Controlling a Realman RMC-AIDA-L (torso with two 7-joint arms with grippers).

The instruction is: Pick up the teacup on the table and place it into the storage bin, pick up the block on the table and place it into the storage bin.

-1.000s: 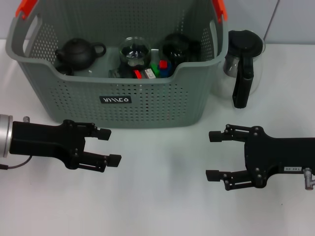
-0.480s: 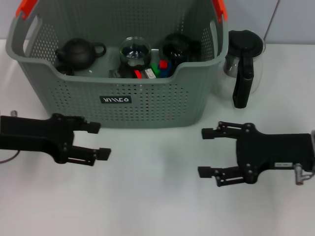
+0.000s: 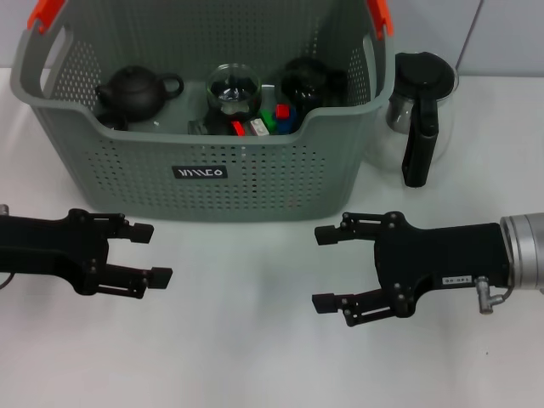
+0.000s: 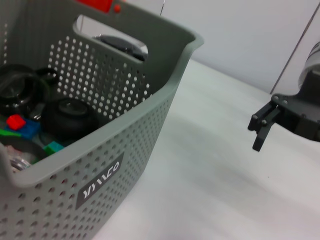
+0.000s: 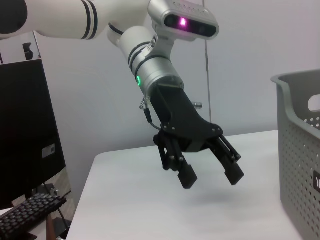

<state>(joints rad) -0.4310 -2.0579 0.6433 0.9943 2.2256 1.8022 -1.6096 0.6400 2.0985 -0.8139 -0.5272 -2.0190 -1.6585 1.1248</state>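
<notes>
Two grippers, both empty, hover low over the bare white table (image 3: 255, 340) in front of the storage bin.

Left gripper (image 3: 144, 253): black two-finger unit, jaws spread wide, nothing between them; it points toward the other arm. The bin's front wall lies just beyond it.

Storage bin (image 3: 212, 174): large grey perforated plastic basket with orange handle clips and a small black label on its front. Contents, left to right: dark round teapot (image 3: 136, 92); clear glass cup with dark contents (image 3: 233, 88); small red, green and blue blocks (image 3: 270, 119); dark rounded vessel (image 3: 308, 81). Which of these is the task's teacup cannot be told for certain; the glass cup is the likeliest.

Right gripper (image 3: 327, 268): black two-finger unit, jaws spread wide, nothing held, pointing toward the left gripper. The bin's front right corner lies just beyond it.

Glass carafe with black lid and handle (image 3: 418, 110): upright on the table, just beside the bin's right wall, beyond the right gripper.

Judgement: no teacup or block shows on the open table, so both placements appear done; neither hand has a target to close toward.
</notes>
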